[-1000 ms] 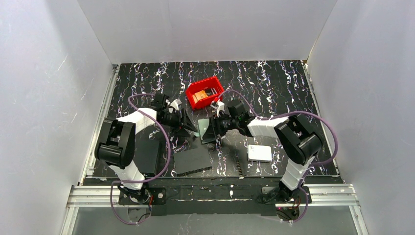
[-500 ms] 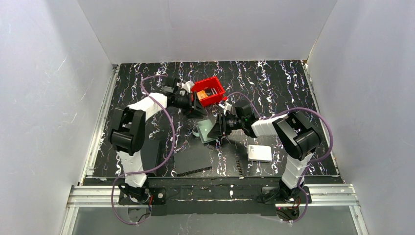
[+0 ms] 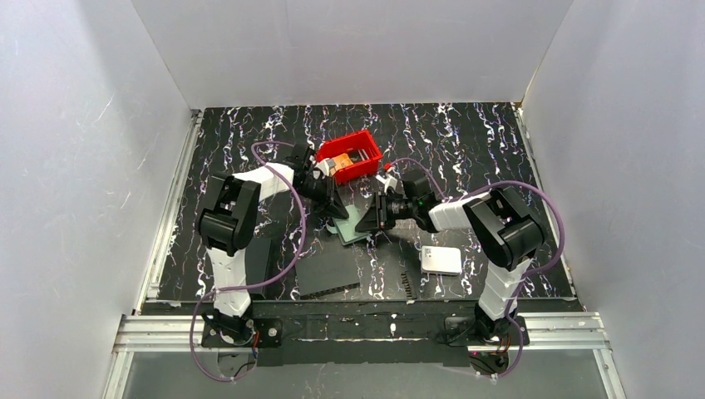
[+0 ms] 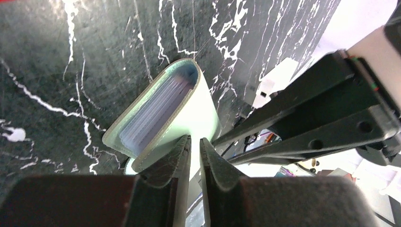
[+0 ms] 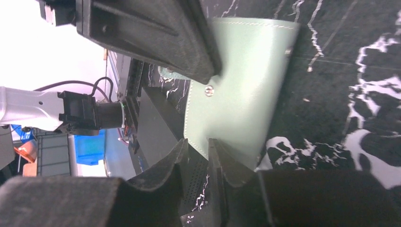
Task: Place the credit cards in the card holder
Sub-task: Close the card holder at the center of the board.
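- the card holder (image 3: 352, 223) sits on the surface between the arms, near the red bin (image 3: 347, 140) that holds the credit cards (image 3: 341, 164).
- left end effector (image 4: 194, 156) is pinched on one cover edge, and right end effector (image 5: 197, 161) is still part open at the opposite flap.
- pull the covers apart slowly and evenly, low over the surface, so the thin edges don't slip and the pockets end facing up.

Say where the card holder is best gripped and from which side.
Probably a cover's thin free edge, pinched above and below, coming in low from the side opposite the fold. The card holder lies partly open, so one cover lifts clear of the table; the rounded spine gives fingers no lip.
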You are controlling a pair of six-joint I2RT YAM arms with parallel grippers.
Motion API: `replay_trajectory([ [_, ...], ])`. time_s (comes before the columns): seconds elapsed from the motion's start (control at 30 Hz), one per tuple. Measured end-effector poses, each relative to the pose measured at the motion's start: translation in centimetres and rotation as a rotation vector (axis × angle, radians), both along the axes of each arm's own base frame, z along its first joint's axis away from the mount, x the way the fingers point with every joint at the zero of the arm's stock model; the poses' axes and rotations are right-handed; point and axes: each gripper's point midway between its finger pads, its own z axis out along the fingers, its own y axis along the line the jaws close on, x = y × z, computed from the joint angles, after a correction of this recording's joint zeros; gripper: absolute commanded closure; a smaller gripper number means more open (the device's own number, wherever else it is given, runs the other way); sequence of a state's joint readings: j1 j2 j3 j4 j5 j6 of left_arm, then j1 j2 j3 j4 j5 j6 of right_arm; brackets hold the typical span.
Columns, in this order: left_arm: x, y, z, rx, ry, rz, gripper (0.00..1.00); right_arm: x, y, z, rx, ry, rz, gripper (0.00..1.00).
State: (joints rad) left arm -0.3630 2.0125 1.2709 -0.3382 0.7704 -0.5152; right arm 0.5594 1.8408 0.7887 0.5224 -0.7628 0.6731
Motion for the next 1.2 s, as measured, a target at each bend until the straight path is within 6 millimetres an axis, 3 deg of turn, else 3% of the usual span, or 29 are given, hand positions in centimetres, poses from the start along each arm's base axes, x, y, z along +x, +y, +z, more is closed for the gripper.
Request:
replay_trajectory([
  [0.13,-0.6,0.9,-0.2,0.020,-0.012,-0.006,0.89,0.7,-0.5,0.0,-0.008,0.030,-0.036,0.67],
  [0.43,-1.1,1.2,-0.4,0.000,-0.015,-0.009,0.89,1.7,1.3,1.6,0.050,0.029,-0.037,0.85],
  [0.53,-1.1,1.3,-0.3,-0.004,-0.016,-0.007,0.82,1.6,2.0,0.8,0.057,0.037,-0.033,0.91],
  [0.63,-1.0,1.2,0.0,-0.006,-0.013,-0.005,0.68,1.1,2.2,-1.4,0.046,0.078,-0.039,0.97],
  [0.77,-1.0,1.4,0.9,0.002,-0.015,-0.003,0.60,1.1,2.3,-1.4,0.064,0.067,-0.040,0.97],
  [1.03,0.3,2.7,3.3,-0.039,-0.037,0.040,0.74,1.5,2.3,-1.3,-0.024,-0.040,0.000,0.96],
  [1.2,0.5,2.3,2.1,-0.079,-0.002,0.032,0.82,1.7,2.5,-1.2,-0.072,-0.090,0.048,0.96],
])
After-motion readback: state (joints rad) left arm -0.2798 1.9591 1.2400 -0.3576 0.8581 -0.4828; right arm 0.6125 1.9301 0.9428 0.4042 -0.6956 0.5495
